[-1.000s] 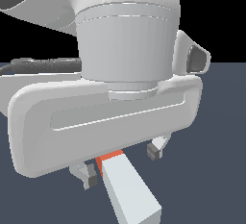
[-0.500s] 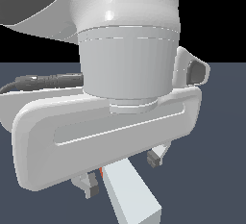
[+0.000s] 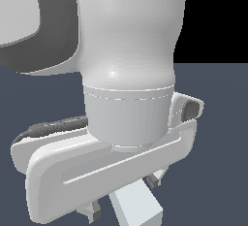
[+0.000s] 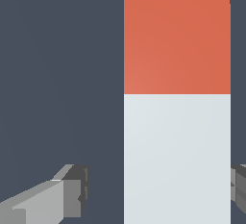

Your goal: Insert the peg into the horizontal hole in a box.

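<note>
The peg lies on the dark floor. In the wrist view its red-orange part (image 4: 177,35) and its pale grey-white part (image 4: 177,160) run lengthwise between my fingers. My gripper (image 4: 159,188) is open and straddles the white part. One finger (image 4: 72,194) stands well clear of the peg; the other (image 4: 239,189) is close beside it. In the exterior view only the white part (image 3: 138,209) shows below my gripper (image 3: 125,197); the red part is hidden behind the hand. The box and its hole are out of view.
The arm's large white wrist and hand (image 3: 126,123) fill most of the exterior view. Dark blue-grey floor (image 4: 57,74) lies around the peg.
The hand has come down lower over the peg. The peg's red part, visible under the hand a second ago, is now hidden in the exterior view.
</note>
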Robot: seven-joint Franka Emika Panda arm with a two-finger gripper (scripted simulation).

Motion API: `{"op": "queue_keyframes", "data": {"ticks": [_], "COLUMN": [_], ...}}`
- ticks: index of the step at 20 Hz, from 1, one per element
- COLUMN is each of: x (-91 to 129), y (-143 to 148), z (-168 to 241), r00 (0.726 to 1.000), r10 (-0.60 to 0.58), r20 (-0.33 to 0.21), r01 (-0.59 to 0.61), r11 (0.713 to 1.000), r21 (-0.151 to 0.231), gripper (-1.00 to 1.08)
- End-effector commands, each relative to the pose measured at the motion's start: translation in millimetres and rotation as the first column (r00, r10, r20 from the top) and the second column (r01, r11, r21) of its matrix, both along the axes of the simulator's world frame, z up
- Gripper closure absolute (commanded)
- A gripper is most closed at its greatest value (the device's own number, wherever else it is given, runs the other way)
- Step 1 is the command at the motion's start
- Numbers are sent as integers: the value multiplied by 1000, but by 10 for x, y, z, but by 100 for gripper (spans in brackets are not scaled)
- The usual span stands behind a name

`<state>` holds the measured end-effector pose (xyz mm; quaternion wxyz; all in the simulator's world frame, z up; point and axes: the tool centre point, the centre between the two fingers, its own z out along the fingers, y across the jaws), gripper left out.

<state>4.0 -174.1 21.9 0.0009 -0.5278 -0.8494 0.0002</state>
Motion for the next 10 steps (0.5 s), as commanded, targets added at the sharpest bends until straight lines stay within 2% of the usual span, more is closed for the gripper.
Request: {"op": "queue_keyframes", "data": {"ticks": [1, 2, 10], "x": [12, 12, 12], "y": [-4, -4, -4], "z": [-13, -13, -13], "r00": [1000, 1000, 1000], "r10": [0, 0, 0], "r20": [2, 2, 2], "r01": [0, 0, 0], "r11": [1000, 1000, 1000], "r21": [-1, -1, -1], "gripper": [-92, 108, 108]}}
